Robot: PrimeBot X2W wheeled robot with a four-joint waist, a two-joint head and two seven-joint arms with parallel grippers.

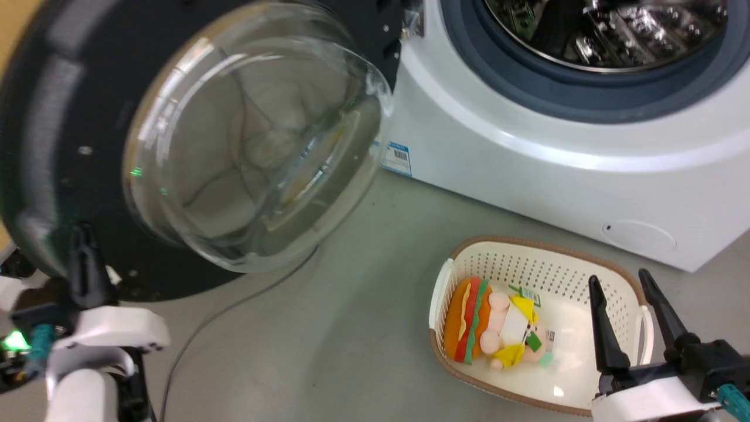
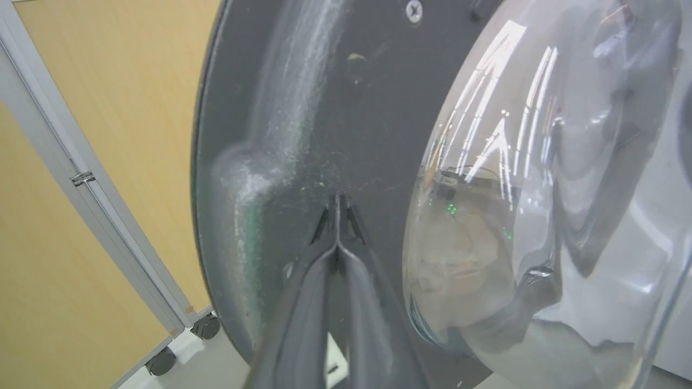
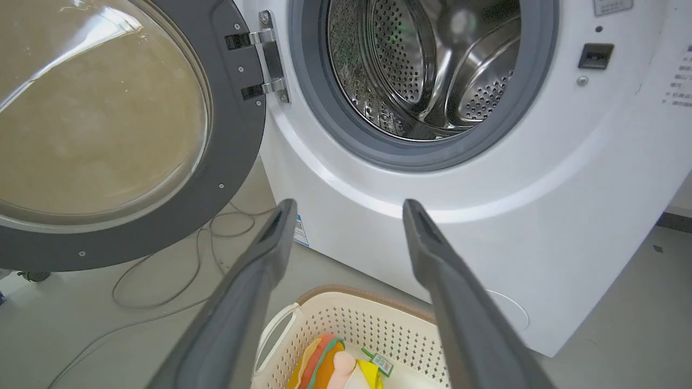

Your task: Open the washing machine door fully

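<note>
Standing open on the left of the scene, the washing machine door (image 1: 58,146) shows its black inner face, and its clear glass bowl (image 1: 252,146) bulges toward the camera. In the right wrist view its hinge (image 3: 267,59) joins it to the left edge of the washing machine (image 1: 527,164), whose grey rubber ring (image 1: 586,99) and steel drum (image 1: 615,29) lie fully exposed at the top centre. A blue label (image 1: 398,157) sits low on the machine's left corner.

The left end effector (image 1: 85,246) is closed with nothing between its fingers. Its joined tips point at the door's black face near the lower left rim, just beside the glass; I cannot tell whether they touch it. The right end effector (image 1: 618,278) is at the near right, its fingers spread wide and empty above a cream perforated basket (image 1: 527,249). The basket rests on the grey floor (image 1: 351,293) just in front of the machine and holds a burger-shaped plush toy (image 1: 469,319). A thin cable (image 1: 234,305) trails across the floor below the door.
</note>
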